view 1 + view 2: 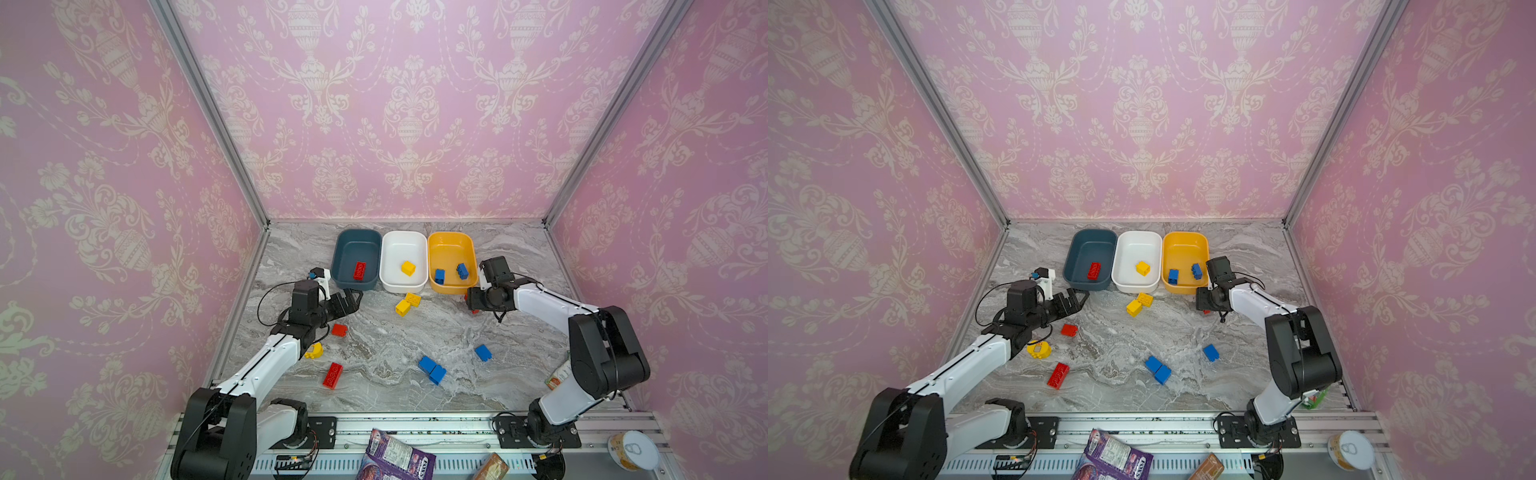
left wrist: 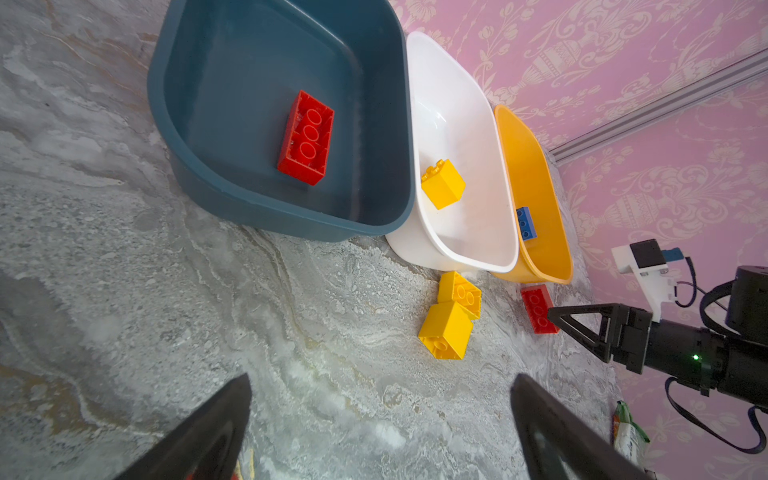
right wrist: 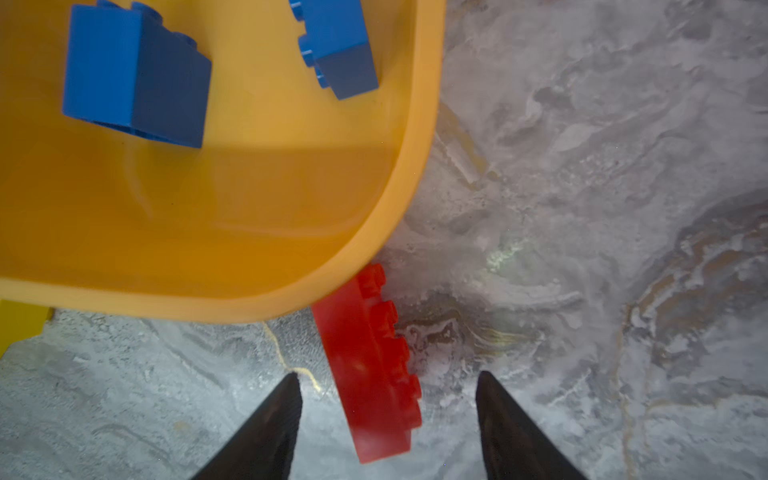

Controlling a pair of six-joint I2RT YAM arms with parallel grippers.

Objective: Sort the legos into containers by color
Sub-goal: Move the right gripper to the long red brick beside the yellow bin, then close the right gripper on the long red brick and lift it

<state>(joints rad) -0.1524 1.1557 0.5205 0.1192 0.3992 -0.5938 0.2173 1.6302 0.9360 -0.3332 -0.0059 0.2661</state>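
Note:
Three containers stand in a row at the back: teal (image 1: 343, 249) holding a red lego (image 1: 360, 270), white (image 1: 404, 243) holding a yellow one (image 1: 408, 268), orange (image 1: 451, 245) holding two blue ones (image 1: 439, 276). Loose on the marble lie two yellow legos (image 1: 407, 304), a small red (image 1: 339, 330), a long red (image 1: 332, 375), a round yellow piece (image 1: 314, 351) and three blue (image 1: 432, 370). My left gripper (image 2: 382, 376) hovers open and empty before the teal tub. My right gripper (image 3: 389, 374) is open astride a red lego (image 3: 374, 365) at the orange tub's corner, with gaps on both sides.
A purple snack packet (image 1: 395, 457) and a brown one (image 1: 494, 467) lie on the front rail, and a tin can (image 1: 633, 451) stands at the front right. A green-white packet (image 1: 559, 374) sits by the right arm's base. Pink walls close in three sides.

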